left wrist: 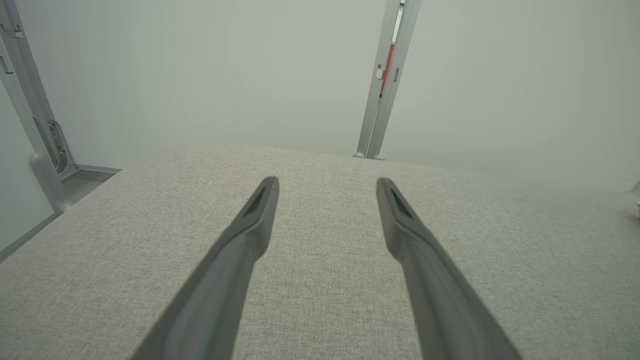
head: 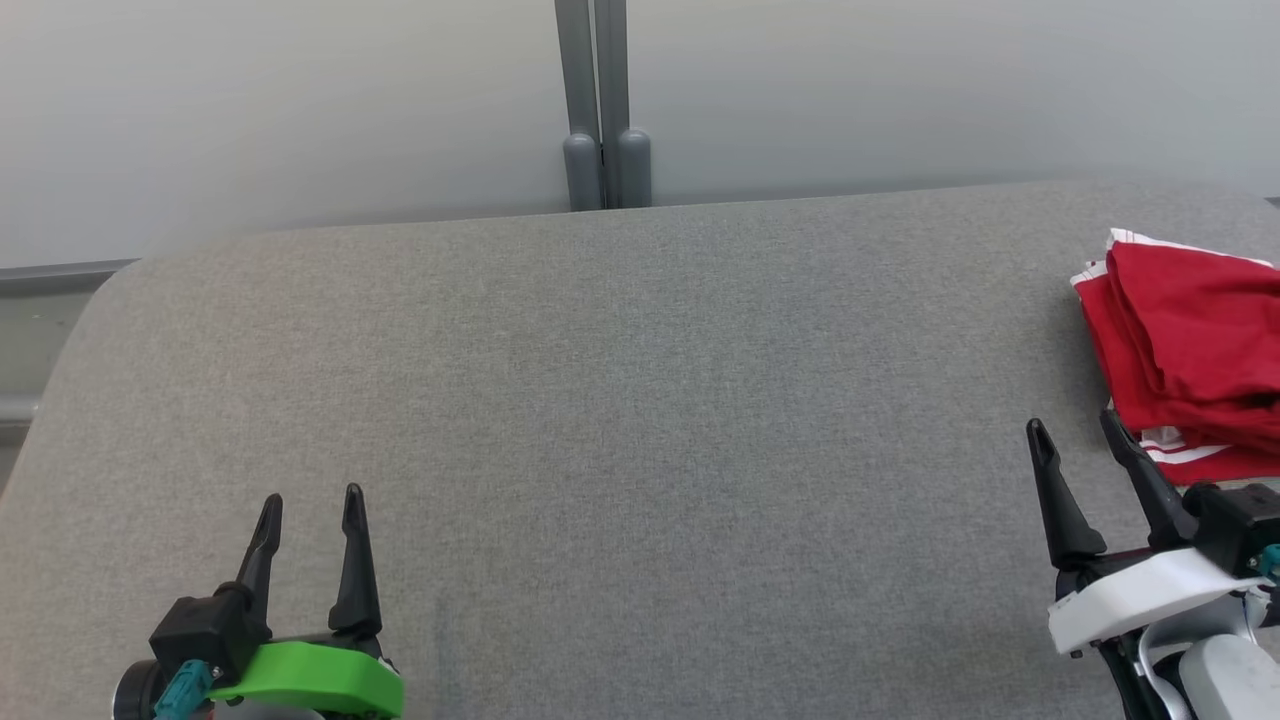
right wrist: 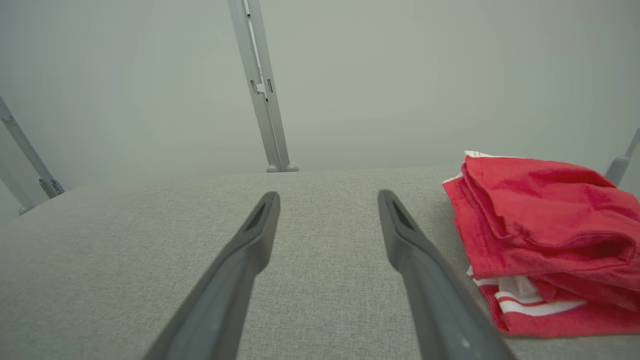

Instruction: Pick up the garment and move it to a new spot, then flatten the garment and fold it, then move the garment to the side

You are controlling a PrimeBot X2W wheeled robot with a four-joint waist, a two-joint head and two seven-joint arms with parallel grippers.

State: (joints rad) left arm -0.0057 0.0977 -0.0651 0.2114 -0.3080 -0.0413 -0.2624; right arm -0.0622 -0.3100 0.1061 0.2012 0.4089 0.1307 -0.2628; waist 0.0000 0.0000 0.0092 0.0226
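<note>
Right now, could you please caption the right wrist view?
Open right gripper above the grey fabric table, roughly folded red garment lying beside it.

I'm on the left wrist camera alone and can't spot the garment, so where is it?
Observer: On the far right of the table, a red garment folded in layers.
Operator: Is the right gripper holding it?
Observer: No. The right gripper is open and empty, beside its near corner.
Operator: Plain red?
Observer: No, white stripes show on its lower layers.
</note>
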